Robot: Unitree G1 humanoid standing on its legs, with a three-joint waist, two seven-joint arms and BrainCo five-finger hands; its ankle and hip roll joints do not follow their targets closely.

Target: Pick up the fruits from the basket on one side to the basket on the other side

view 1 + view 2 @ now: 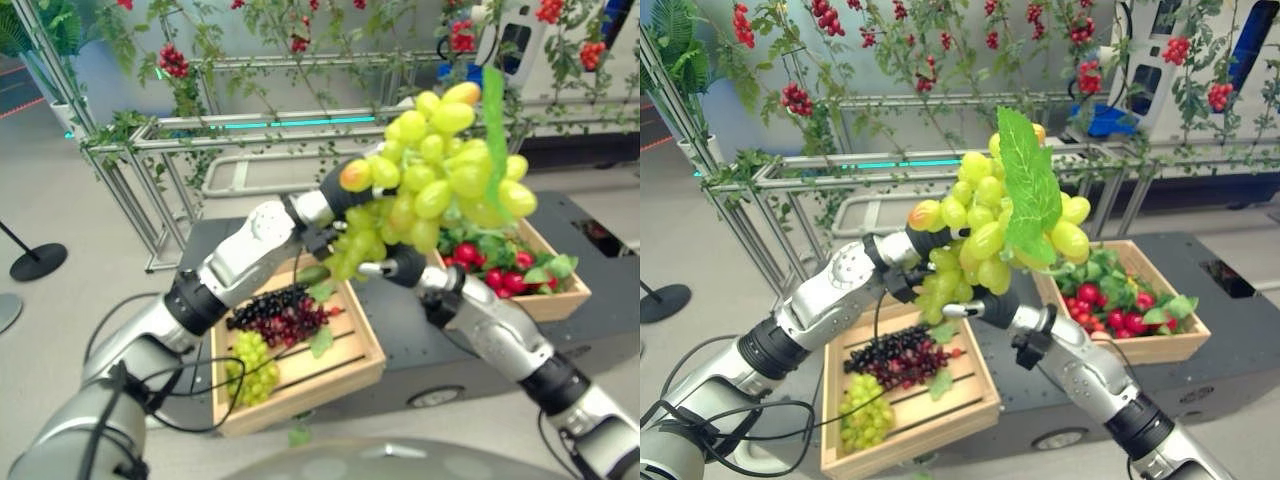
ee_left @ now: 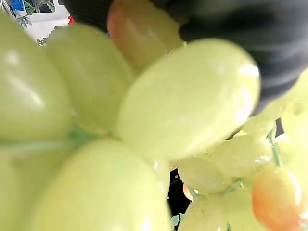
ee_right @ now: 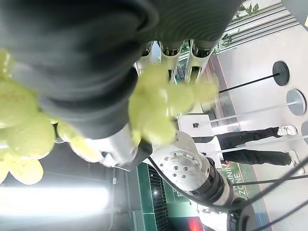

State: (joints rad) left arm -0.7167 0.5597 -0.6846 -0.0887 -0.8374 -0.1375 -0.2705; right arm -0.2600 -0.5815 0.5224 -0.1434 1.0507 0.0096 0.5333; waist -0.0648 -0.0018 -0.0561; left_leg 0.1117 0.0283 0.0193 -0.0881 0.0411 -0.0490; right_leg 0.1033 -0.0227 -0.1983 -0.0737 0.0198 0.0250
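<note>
Green grapes: a large bunch of green grapes (image 1: 985, 235), a few berries tinged orange, with a broad green leaf (image 1: 1028, 190) on its front, is held up in the air between the two hands, above the gap between the two baskets.
Left hand: the left hand (image 1: 902, 250) meets the bunch from its own side, its dark cover against the berries; the fingers are buried behind the grapes, so whether they clasp cannot be told. Its wrist view shows grapes (image 2: 187, 96) pressed right up to the cover.
Right hand: the right hand (image 1: 990, 305) sits under the bunch; its fingers (image 3: 169, 52) reach straight into the berries, and a pale fingertip shows in front of them, but its grip cannot be told.
Near basket: a wooden basket (image 1: 345, 385) lies below the left hand, holding dark grapes (image 1: 280, 312) and a smaller green bunch (image 1: 252, 365).
Far basket: a second wooden basket (image 1: 1160, 345), beyond the right hand, holds red fruits (image 1: 1095, 300) among leaves.
Person: legs (image 3: 250, 147) stand on the floor in the right wrist view.
</note>
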